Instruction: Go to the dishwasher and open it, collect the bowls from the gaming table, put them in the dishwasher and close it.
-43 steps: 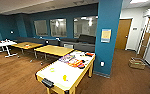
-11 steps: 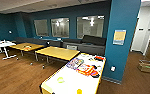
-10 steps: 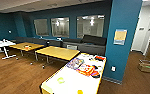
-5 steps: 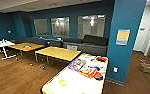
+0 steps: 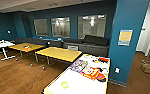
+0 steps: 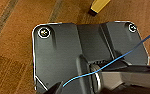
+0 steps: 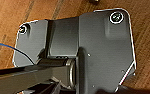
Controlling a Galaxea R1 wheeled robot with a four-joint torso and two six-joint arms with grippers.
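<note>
The robot is in a lounge, close to a long white table (image 5: pixel 66 87) strewn with colourful papers (image 5: pixel 93 72); behind it stand yellow tables (image 5: pixel 58 53) and a dark sofa (image 5: pixel 91 45). No dishwasher is visible here, but the white table is a gaming table. The main risk is clipping the white table's corner or the blue pillar (image 5: pixel 128 37) beside it, since the gap looks tight. A notice (image 5: pixel 125 37) on the pillar is probably printed, but nothing on it is legible. Whether either gripper is open or closed I cannot tell.
</note>
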